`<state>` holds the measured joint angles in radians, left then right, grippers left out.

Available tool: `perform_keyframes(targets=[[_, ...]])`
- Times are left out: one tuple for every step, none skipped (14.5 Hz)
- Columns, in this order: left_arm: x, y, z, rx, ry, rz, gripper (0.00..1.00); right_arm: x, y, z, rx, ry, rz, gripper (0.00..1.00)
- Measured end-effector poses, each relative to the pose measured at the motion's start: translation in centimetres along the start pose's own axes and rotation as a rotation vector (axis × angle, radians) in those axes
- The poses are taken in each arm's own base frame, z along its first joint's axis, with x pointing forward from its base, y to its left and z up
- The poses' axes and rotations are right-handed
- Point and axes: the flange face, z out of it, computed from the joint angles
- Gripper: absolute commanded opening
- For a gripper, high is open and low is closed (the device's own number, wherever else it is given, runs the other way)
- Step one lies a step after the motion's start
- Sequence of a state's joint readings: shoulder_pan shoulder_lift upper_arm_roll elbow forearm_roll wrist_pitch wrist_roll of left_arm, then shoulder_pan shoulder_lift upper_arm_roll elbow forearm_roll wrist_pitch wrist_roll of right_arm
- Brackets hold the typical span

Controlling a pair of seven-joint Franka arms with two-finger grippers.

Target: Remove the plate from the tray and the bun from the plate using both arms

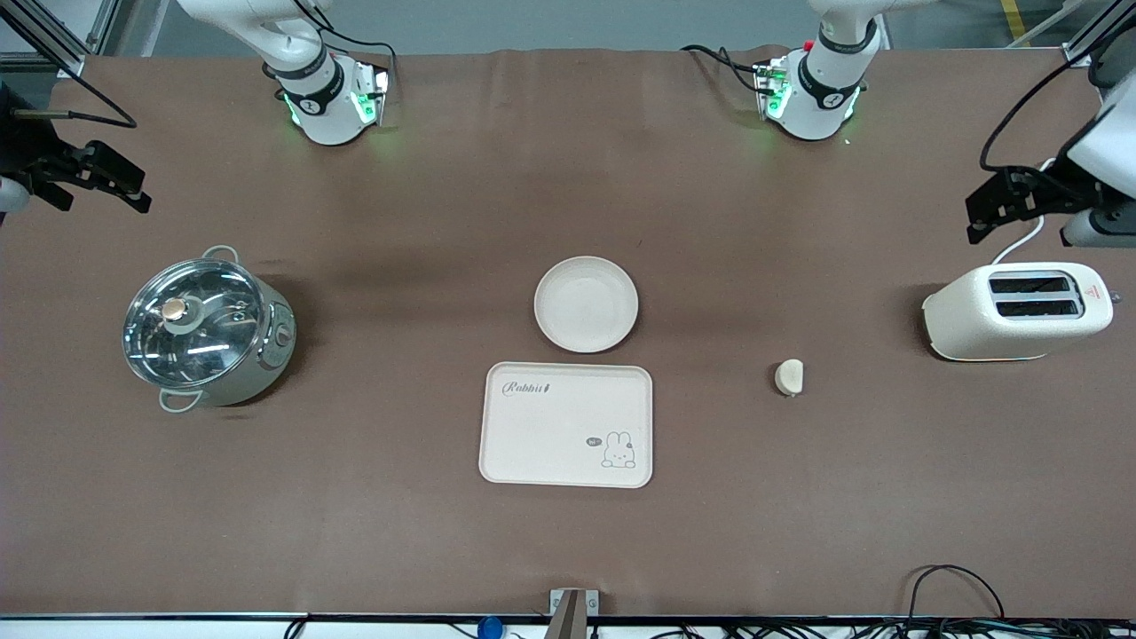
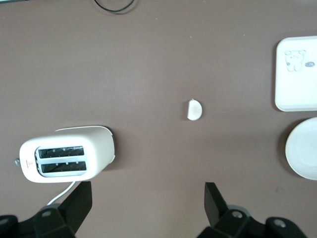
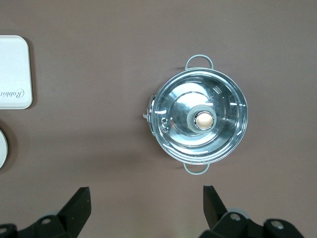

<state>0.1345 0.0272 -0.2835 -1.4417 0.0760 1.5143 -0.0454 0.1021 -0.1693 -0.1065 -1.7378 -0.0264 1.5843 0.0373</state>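
Bun (image 1: 789,377): looks soft and light; pinch its sides gently.
Plate (image 1: 586,303): stiff, smooth; grab rim.
Left hand (image 2: 148,201): spread, empty.
Right hand (image 3: 146,200): spread, empty.

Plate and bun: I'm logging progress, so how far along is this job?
Looks not yet started: the round cream plate sits on the table beside the cream rectangular tray, and the small pale bun lies apart. Left gripper and right gripper wait open, empty. Everything left.

Front view: high, steeply downward, facing both arm bases, whole desk (image 1: 355,497) covered. Left wrist view: high above, straight down over toaster (image 2: 67,153) and bun (image 2: 194,109). Right wrist view: likewise over pot (image 3: 198,121). All share the tray (image 1: 565,424); the plate (image 3: 2,148) only a sliver, probably.
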Motion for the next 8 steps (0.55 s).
perform_keyframes(targets=[[-0.7,0.4,-0.1,-0.006,-0.006,0.004,1.0,0.0,0.0,0.0,0.0,0.0,0.0,1.0],[-1.4,0.6,-0.1,-0.014,-0.011,0.003,1.0,0.0,0.0,0.0,0.0,-0.001,-0.001,1.0],[-2.2,0.6,-0.2,-0.018,-0.014,0.0,1.0,0.0,-0.1,0.0,0.0,-0.002,-0.001,1.0],[-2.9,0.4,-0.3,-0.02,-0.017,-0.002,1.0,0.0,0.0,0.1,0.0,-0.002,-0.001,1.0],[-3.6,0.3,-0.4,-0.021,-0.019,-0.004,1.0,0.0,-0.1,0.1,0.0,-0.002,-0.001,1.0],[-4.2,0.2,-0.5,-0.021,-0.02,-0.005,1.0,0.0,0.0,0.1,0.0,-0.003,-0.001,1.0],[-4.5,0.0,-0.6,-0.021,-0.022,-0.007,1.0,0.0,-0.1,0.1,0.0,-0.003,-0.001,1.0],[-4.7,0.0,-0.6,-0.02,-0.026,-0.008,1.0,0.0,-0.1,0.1,0.001,-0.003,-0.001,1.0]])
